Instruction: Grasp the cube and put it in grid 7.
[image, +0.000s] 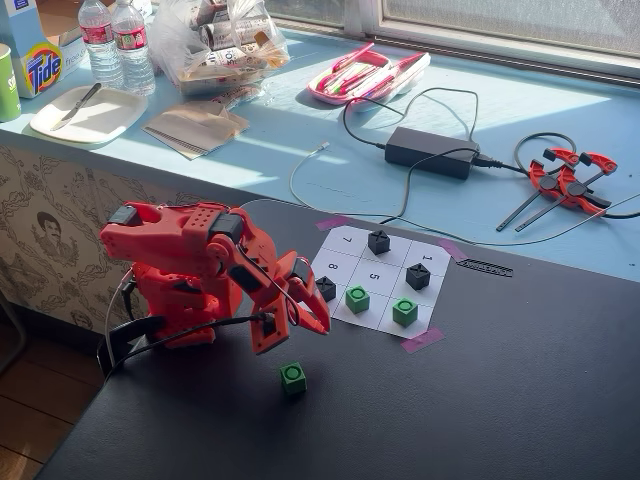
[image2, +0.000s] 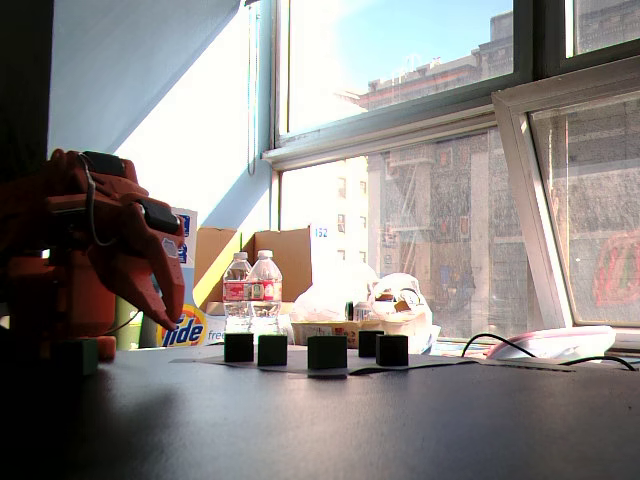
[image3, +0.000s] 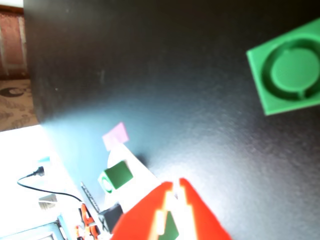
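A green cube (image: 292, 377) with a dark ring on top sits alone on the black table, off the sheet. It fills the upper right of the wrist view (image3: 292, 75) and shows dark at the left of a fixed view (image2: 80, 355). My red gripper (image: 319, 325) hangs above the table between this cube and the numbered sheet, its fingers slightly apart and empty. It also shows in the other views (image2: 172, 320) (image3: 175, 184). Cell 7 (image: 347, 241) is the far left corner of the sheet and holds nothing. Two more green cubes (image: 357, 298) (image: 404, 311) stand on the sheet's near row.
Three black cubes (image: 378, 241) (image: 417, 276) (image: 326, 288) stand on other cells of the sheet. Pink tape (image: 421, 340) holds the sheet's corners. The red arm's base (image: 175, 300) stands at the table's left edge. A power brick (image: 432, 152), cables and clamps (image: 570, 178) lie on the blue ledge behind.
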